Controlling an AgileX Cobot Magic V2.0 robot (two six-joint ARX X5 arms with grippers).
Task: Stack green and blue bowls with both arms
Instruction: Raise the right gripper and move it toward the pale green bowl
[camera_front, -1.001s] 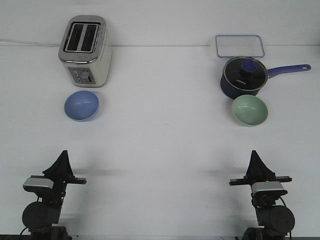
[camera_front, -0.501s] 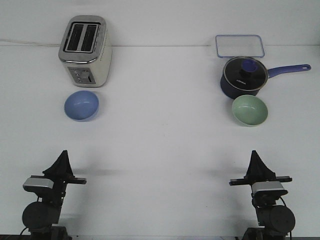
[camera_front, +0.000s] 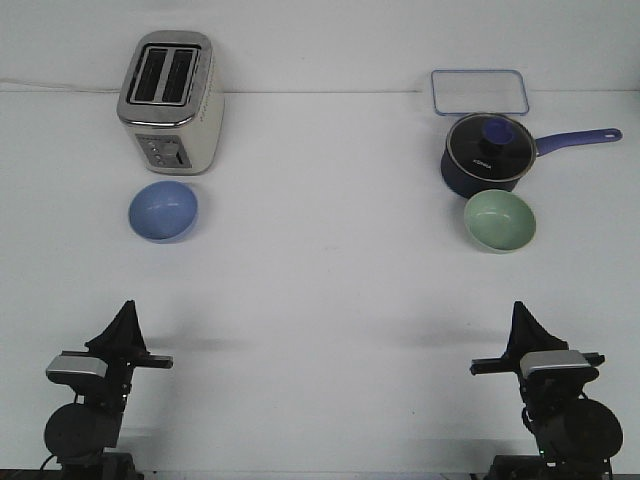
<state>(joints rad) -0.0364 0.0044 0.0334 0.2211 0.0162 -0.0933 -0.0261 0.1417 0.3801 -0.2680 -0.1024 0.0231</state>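
Bright, even light from overhead washes the white table (camera_front: 320, 290) nearly flat, so the line where it meets the back wall is faint. Shadows are soft and short: a pale rim under the blue bowl (camera_front: 163, 211) and the green bowl (camera_front: 499, 220), a dim smear beside the toaster (camera_front: 170, 100), and long faint streaks on the table by each arm (these run toward the middle). The glass lid of the saucepan (camera_front: 484, 150) shows a little glare, and the picture is mildly soft and grainy throughout, with small print on things unreadable.
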